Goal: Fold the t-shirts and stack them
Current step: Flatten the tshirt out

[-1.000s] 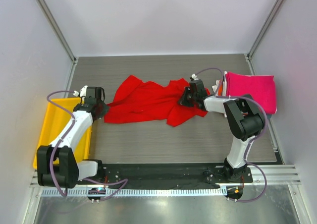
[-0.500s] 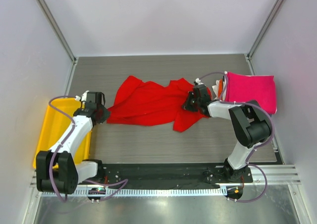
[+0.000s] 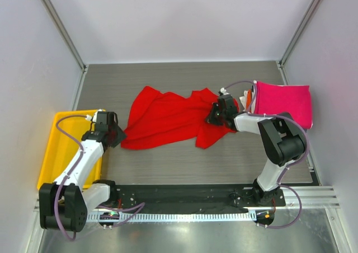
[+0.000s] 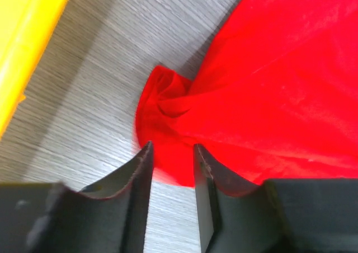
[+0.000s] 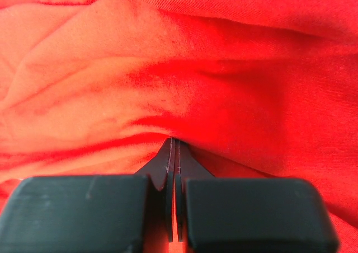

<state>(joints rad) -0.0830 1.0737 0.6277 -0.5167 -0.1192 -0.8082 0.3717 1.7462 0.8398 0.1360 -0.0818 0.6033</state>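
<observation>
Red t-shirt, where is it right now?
In the top view the red t-shirt lies crumpled mid-table, between the yellow tray on the left and the pink stack right.

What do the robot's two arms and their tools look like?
The left arm and right arm have white shells with black joints; a thin lilac cable loops along each. The left tool and right tool are black: blocky bodies, flat tapered fingers.

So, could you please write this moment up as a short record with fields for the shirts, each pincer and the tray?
red t-shirt: unfolded, crumpled, across the middle of the table
pink t-shirt: folded, at the table's right side
left pincer: open, at the red t-shirt's left corner
right pincer: shut on the red t-shirt's right part
yellow tray: at the table's left edge
</observation>
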